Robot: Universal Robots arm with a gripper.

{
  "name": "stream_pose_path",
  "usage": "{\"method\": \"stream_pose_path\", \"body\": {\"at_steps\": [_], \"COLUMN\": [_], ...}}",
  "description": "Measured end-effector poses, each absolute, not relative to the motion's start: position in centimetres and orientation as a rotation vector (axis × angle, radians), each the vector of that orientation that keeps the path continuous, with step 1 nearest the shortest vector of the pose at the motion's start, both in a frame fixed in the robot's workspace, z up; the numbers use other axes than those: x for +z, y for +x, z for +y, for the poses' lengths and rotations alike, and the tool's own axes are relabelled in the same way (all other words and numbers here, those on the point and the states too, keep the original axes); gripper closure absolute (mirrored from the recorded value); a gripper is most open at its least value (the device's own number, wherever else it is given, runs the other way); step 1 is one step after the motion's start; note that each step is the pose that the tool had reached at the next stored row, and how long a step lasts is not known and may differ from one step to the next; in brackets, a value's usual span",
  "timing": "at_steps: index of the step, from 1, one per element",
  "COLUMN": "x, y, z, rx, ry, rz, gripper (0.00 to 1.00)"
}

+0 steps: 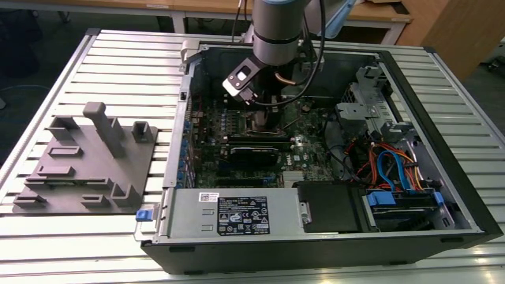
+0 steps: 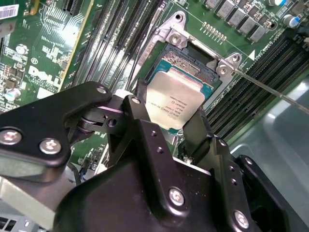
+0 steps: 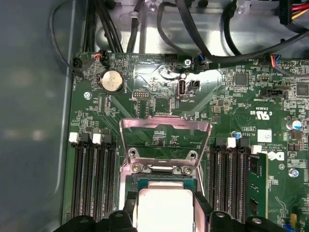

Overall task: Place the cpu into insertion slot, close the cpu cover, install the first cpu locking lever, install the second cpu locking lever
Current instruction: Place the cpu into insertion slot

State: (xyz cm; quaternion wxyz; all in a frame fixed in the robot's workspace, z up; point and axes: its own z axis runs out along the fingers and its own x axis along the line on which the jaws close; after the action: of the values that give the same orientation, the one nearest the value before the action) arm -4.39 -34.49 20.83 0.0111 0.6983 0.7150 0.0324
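CPU (image 2: 175, 99), pale metal face up, is pinched between the two black fingers (image 2: 140, 111) of the gripper (image 2: 166, 116); they press on opposite edges of the chip, so the tool is drawn in narrow and holds it. In the second wrist view the chip lies over the insertion slot (image 2: 190, 62), and a strip of the slot's dark contact field is uncovered past its far edge; whether it is fully seated or held just above the contacts I cannot tell. The CPU cover (image 3: 166, 122) stands raised on its hinge at the slot's edge, apart from the chip, with green board showing through its square window. A thin locking lever (image 2: 270, 87) runs out from one corner of the slot's silvery rim and slants away across the long black memory slots (image 3: 91, 179) that flank the socket on both sides. Beyond the raised cover a round coin battery (image 3: 112, 80) sits on the motherboard (image 3: 231, 96), and black cables (image 3: 164, 29) cross the metal wall behind it. In the exterior view the arm (image 1: 276, 29) reaches down into the open computer case (image 1: 316, 257), its wrist near the middle of the board. The case lies on a slatted table (image 1: 79, 248); inside it a silver box with a label (image 1: 236, 214) fills the near edge and blue cables (image 1: 392, 168) curl at the exterior view's right. On the table at the exterior view's left, beside the case, rests a grey fixture plate (image 1: 87, 171) with upright posts
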Motion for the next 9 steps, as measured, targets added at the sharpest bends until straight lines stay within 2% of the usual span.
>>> {"method": "stream_pose_path", "body": {"at_steps": [9], "x": [20.37], "y": [-4.62], "z": [-34.31], "rx": [0.101], "ry": [2.179], "rz": [2.230], "gripper": [0.46]}}
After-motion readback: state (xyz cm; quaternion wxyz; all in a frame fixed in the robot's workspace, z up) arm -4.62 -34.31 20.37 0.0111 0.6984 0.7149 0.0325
